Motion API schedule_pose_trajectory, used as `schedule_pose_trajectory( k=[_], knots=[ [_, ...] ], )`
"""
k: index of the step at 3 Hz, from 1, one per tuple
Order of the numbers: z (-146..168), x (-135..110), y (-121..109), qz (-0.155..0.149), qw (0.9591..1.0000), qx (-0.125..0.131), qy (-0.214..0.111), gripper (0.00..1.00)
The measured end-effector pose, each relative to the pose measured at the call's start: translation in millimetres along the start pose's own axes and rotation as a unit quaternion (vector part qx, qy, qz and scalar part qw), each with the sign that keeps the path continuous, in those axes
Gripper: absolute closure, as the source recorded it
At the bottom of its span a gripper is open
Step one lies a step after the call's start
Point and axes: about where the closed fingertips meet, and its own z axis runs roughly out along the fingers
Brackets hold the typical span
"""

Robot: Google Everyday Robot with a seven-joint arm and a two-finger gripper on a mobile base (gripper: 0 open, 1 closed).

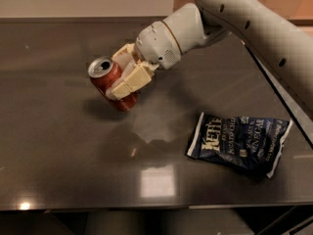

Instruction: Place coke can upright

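The coke can (108, 80) is red with a silver pull-tab top facing up and to the left. It is tilted, not quite upright, above the dark tabletop (58, 146) left of centre. My gripper (123, 77) comes in from the upper right and is shut on the can, its cream fingers (131, 81) clamped across the can's side. The can's lower end is held clear above the table.
A dark blue chip bag (239, 143) lies flat on the table to the right of the can. The white arm (244, 18) crosses the upper right. The table's right edge (288, 106) runs diagonally and its front edge lies near the bottom.
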Motion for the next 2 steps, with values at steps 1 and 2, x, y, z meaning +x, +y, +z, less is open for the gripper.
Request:
schedule_pose_trajectory(
  k=[1,2],
  knots=[
    [8.0,9.0,-0.2,0.024,0.9988,0.0,-0.044,1.0],
    [17.3,20.7,0.7,0.047,0.9959,-0.004,-0.077,1.0]
  ],
)
